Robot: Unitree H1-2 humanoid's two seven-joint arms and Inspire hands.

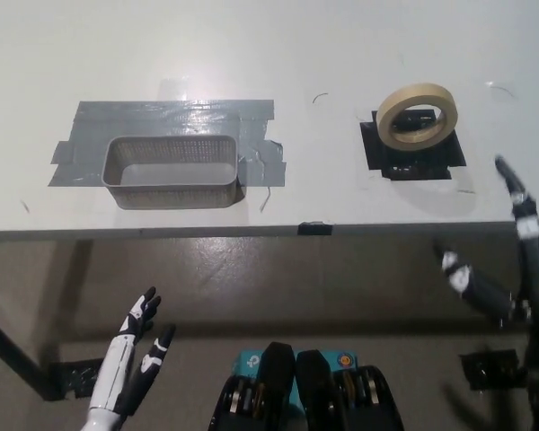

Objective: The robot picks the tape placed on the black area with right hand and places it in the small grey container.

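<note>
White table (251,45), grey-taped container (172,171), tape (417,116) on black patch (411,153), brown floor (296,287) below

Lower left of the frame: the left hand (136,346), a slim white forearm shell narrowing to a mostly black palm with white patches, with fingers that are black along their length and carry small white patches near the tips. Right edge of the frame: the right hand (512,269), black throughout, with long thin segmented fingers, pale grey-white bands showing on two of them, and a dark ribbed forearm below. Both hands have a glossy moulded-plastic finish; fasteners and cables are too small to make out.
</note>
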